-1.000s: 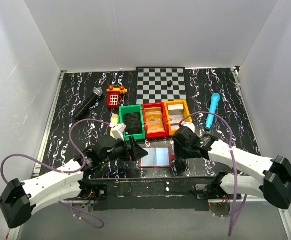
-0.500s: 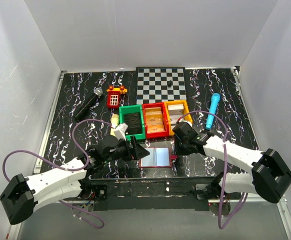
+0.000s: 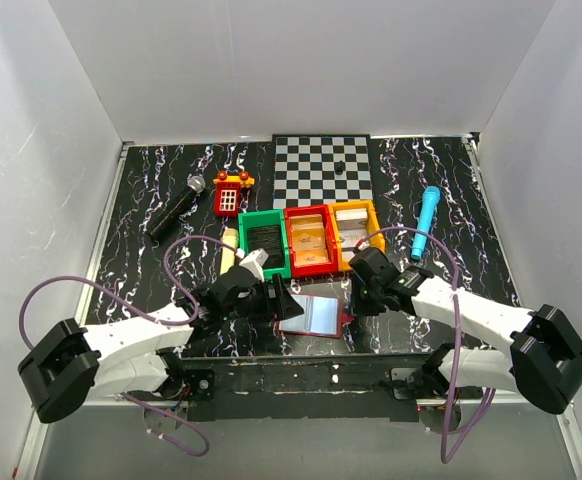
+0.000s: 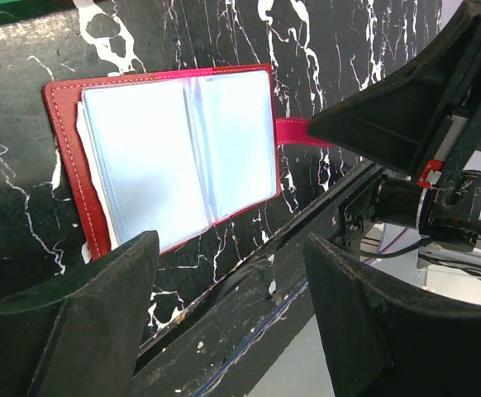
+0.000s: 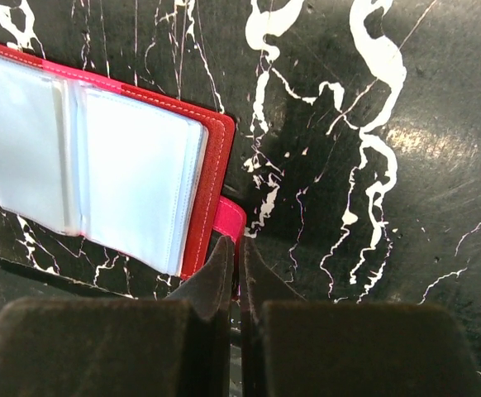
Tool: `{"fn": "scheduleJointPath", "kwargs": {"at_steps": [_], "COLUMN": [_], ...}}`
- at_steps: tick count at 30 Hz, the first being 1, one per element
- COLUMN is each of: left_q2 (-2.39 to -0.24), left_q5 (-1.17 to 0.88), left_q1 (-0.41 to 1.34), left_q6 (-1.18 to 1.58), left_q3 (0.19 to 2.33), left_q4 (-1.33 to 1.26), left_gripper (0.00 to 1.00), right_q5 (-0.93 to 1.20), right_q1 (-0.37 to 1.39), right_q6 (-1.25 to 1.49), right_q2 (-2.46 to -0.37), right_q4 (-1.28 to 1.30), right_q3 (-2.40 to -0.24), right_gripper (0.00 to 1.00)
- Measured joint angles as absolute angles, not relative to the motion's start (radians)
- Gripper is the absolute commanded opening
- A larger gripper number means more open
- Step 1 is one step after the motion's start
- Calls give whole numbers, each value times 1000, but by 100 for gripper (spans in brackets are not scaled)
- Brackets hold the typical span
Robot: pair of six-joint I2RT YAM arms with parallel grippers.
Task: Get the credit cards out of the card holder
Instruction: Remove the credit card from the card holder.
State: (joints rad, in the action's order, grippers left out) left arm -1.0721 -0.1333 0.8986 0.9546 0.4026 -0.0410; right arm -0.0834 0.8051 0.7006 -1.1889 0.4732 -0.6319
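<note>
Just snapped together, the right gripper [image 5: 236, 248] is pinching the red tab [image 5: 230, 217] of the open card holder [image 5: 108, 157] lying left of its tips, anchoring it ahead of the spread left gripper [image 4: 232, 256].

Left gripper [image 3: 282, 301] low, jaws spread, arm reaching 2 o'clock; right gripper [image 3: 350, 314] pinched closed, arm reaching 10 o'clock.

Looking down from high behind the near edge across the whole counter [image 3: 151, 200]; peering close from each wrist, opposite sides, sharing the open card holder [image 4: 174, 157].
</note>
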Motion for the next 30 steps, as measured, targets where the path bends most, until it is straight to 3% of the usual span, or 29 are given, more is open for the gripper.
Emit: {"fn": "scheduleJointPath", "kwargs": {"at_steps": [6, 16, 30], "left_q2": [-1176, -1224, -1288], "left_q5": [-135, -99, -59], "left_q1": [919, 927, 927], "left_q6": [954, 950, 923], "left_q3": [448, 478, 507], "left_q4": [-54, -16, 28], "left_gripper": [59, 68, 67], "right_q5": [-69, -52, -48], "right_q1": [805, 805, 805], "right_q6": [700, 696, 693], "right_q2": [-1171, -1171, -1171], "right_q4": [474, 474, 471], "right_q3": [-600, -593, -593], "right_gripper": [1, 1, 1]}}
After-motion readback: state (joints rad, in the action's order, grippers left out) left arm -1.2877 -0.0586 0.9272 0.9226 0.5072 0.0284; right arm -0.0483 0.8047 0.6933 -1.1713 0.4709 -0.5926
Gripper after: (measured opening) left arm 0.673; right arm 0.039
